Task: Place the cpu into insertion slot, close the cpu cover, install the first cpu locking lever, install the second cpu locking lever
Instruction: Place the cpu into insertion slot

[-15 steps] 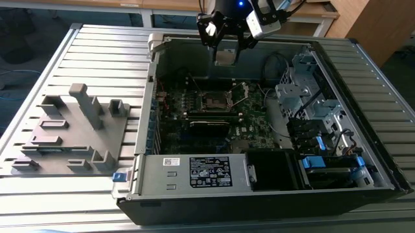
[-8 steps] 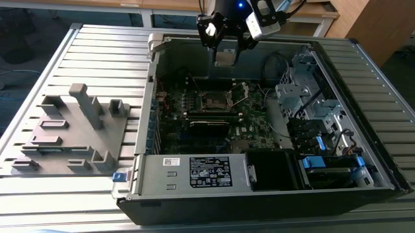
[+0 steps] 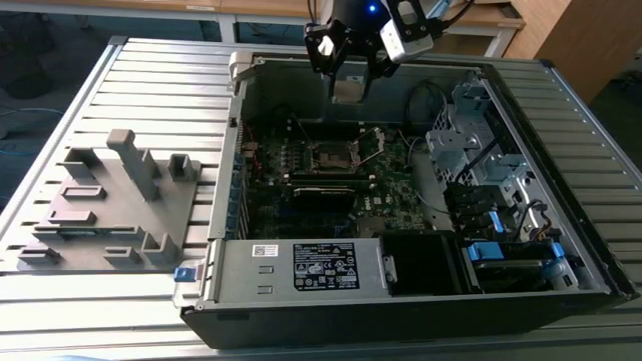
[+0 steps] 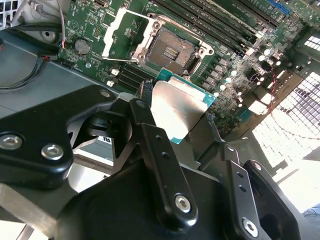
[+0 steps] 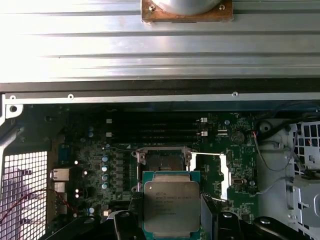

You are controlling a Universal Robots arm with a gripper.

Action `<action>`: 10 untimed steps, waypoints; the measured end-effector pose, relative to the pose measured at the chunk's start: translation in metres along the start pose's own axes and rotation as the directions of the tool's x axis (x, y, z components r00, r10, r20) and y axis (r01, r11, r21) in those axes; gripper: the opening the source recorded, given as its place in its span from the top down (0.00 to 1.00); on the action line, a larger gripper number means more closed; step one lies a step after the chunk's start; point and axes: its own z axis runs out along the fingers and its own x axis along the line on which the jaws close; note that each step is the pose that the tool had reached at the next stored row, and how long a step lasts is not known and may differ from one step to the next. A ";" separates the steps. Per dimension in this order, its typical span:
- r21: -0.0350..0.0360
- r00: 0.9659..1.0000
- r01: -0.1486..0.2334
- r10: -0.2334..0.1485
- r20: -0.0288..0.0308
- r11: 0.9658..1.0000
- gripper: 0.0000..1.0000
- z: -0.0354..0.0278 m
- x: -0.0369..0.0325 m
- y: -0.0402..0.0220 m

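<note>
- gripper (image 3: 348, 84) clamped on cpu (image 4: 179, 112) by 2 opposite edges, metal top showing
- cpu held in air inside open case (image 3: 301, 94), nr its far edge in the exterior view, above motherboard (image 3: 392, 203), not touching
- insertion slot (image 4: 172, 50) bare, approx mid-board
- cpu cover (image 4: 110, 35) swung open, just beside slot

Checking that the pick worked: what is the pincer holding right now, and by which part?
The pincer holds the cpu by two opposite side edges, clear of the insertion slot.
</note>
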 end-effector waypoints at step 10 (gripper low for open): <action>0.000 1.000 0.000 0.000 0.000 1.000 0.46 0.0040 0.0000 -0.0004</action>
